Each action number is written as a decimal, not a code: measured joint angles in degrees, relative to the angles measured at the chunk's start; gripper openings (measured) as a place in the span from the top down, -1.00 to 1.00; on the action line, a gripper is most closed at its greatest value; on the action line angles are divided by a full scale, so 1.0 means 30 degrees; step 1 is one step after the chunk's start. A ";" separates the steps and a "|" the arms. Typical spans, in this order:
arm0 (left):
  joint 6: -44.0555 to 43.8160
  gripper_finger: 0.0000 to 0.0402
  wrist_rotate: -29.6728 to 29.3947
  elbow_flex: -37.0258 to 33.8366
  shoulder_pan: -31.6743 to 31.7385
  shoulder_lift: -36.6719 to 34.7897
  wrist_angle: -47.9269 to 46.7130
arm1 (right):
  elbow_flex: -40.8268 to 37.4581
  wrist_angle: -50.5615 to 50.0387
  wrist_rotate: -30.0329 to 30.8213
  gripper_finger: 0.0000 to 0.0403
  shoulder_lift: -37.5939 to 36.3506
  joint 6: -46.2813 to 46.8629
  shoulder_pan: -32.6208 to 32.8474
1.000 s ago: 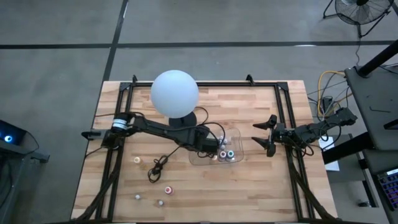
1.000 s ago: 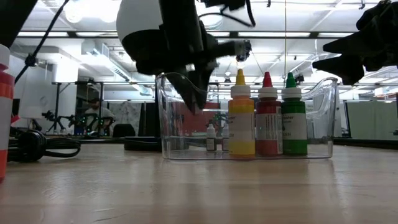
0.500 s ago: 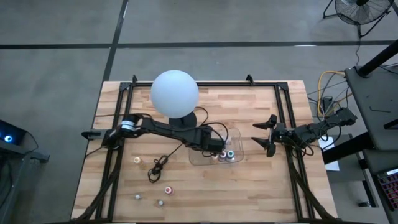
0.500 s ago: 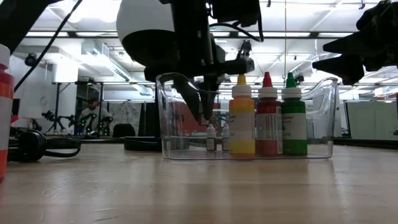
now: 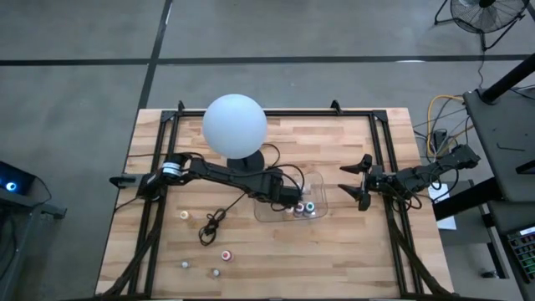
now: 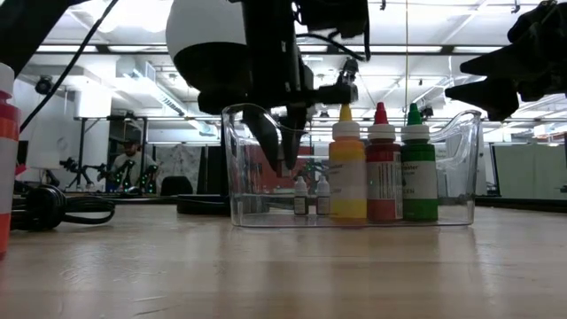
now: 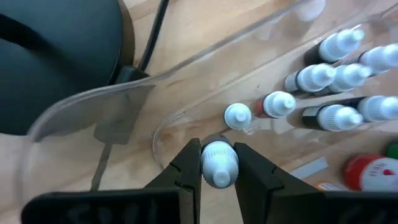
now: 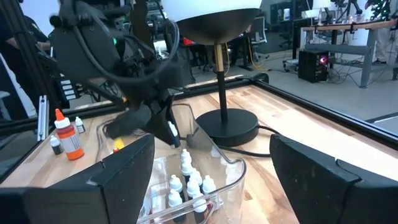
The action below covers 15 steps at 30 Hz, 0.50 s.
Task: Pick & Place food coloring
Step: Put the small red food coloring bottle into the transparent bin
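My left gripper (image 7: 219, 163) pinches a white-capped food coloring bottle (image 7: 219, 160) inside the clear tray (image 5: 318, 182), beside other small bottles (image 7: 323, 76) standing there. My right gripper (image 5: 354, 178) waits open past the tray's far side.

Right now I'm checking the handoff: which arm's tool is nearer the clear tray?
Left. The left tool is over the clear tray, shut on a white-capped bottle; the right tool hangs open beside it.
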 joint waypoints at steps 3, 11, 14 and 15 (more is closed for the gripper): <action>-0.0086 0.78 -0.0007 0.0259 0.0033 -0.0280 -0.0161 | 0.0000 -0.0005 0.0000 -0.53 0.0005 0.0000 0.0000; -0.0677 0.78 0.0024 0.0479 0.0289 -0.0301 -0.0947 | 0.0000 -0.0007 0.0000 -0.48 0.0000 0.0000 0.0000; -0.1299 0.78 0.0171 0.0251 0.0483 -0.0301 -0.0951 | -0.0004 -0.0007 -0.0002 -0.47 0.0000 0.0000 0.0015; -0.1442 0.78 0.0182 0.0247 0.0549 -0.0301 -0.0968 | 0.0000 -0.0007 -0.0007 -0.47 0.0000 0.0000 0.0015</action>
